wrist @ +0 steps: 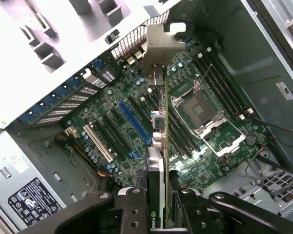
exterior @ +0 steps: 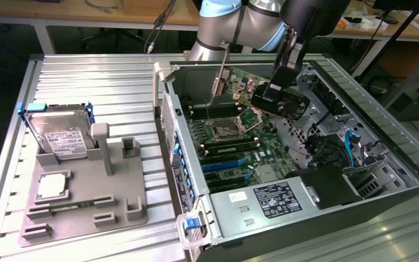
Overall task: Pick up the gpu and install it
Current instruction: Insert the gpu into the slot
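The gpu [exterior: 257, 90], a green card with a black fan shroud and a long silver end bracket, hangs tilted in the air above the motherboard [exterior: 231, 144] inside the open computer case [exterior: 355, 120]. My gripper [exterior: 276, 90] is shut on the card's shroud end. In the wrist view the gpu [wrist: 158, 122] runs edge-on away from the gripper [wrist: 158, 204], its silver bracket [wrist: 162, 46] at the far end. Beneath it lie the blue slot [wrist: 135, 122] and the black slots of the motherboard [wrist: 210, 161]. The card touches no slot.
A grey holder tray [exterior: 85, 191] on the table at the exterior view's left carries a silver hard drive [exterior: 60, 134], a processor [exterior: 53, 185] and a thin memory stick [exterior: 67, 207]. The power supply [exterior: 268, 199] fills the case's near end. Cables [exterior: 351, 147] hang at the case's right.
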Tool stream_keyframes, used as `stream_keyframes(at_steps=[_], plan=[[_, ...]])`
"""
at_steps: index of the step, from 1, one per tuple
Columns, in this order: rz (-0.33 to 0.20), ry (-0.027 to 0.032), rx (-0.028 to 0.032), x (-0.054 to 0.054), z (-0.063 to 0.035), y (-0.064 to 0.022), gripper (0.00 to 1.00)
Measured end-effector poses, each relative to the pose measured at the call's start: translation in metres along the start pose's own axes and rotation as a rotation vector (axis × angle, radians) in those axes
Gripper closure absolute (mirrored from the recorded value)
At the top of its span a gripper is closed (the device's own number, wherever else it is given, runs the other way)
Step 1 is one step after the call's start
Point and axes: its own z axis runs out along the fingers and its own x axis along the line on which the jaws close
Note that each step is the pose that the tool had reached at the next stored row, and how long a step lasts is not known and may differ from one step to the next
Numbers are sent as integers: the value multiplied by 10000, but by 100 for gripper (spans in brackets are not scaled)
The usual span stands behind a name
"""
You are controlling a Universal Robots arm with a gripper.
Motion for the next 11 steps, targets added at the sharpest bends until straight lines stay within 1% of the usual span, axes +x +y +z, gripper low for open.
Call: stream_keyframes(at_steps=[1, 8, 11], plan=[[-177, 7, 2, 0, 0, 0, 73], [-188, 7, 2, 0, 0, 0, 73], [-389, 8, 1, 0, 0, 0, 73]])
